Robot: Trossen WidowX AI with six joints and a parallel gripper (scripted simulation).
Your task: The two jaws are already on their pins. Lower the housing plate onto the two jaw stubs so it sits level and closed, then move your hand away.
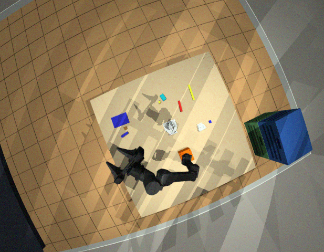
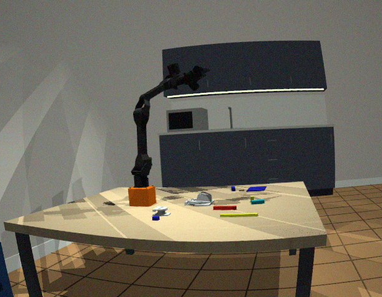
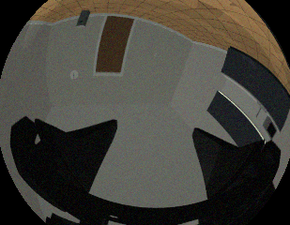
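Note:
A white base with a grey raised part [image 1: 170,126] [image 2: 204,198] stands near the middle of the table. A smaller white piece [image 1: 200,127] [image 2: 160,211] with a flat top raised over its foot stands apart from it, toward the exterior camera. I cannot tell for certain which of them is the housing plate, and the jaws, pins and stubs are too small to make out. My gripper [image 1: 112,155] [image 3: 156,129] is open and empty. It is high above the table, away from both white pieces, and the wrist view shows only walls, floor and cabinets beyond its fingers.
The arm's orange base [image 1: 184,151] [image 2: 142,195] stands on the table [image 1: 208,163]. A red bar [image 1: 180,106] [image 2: 224,207], a yellow bar [image 1: 191,92] [image 2: 239,215], a cyan block [image 1: 163,97] [image 2: 257,202], a blue plate [image 1: 119,119] [image 2: 257,188] and several small pieces lie around.

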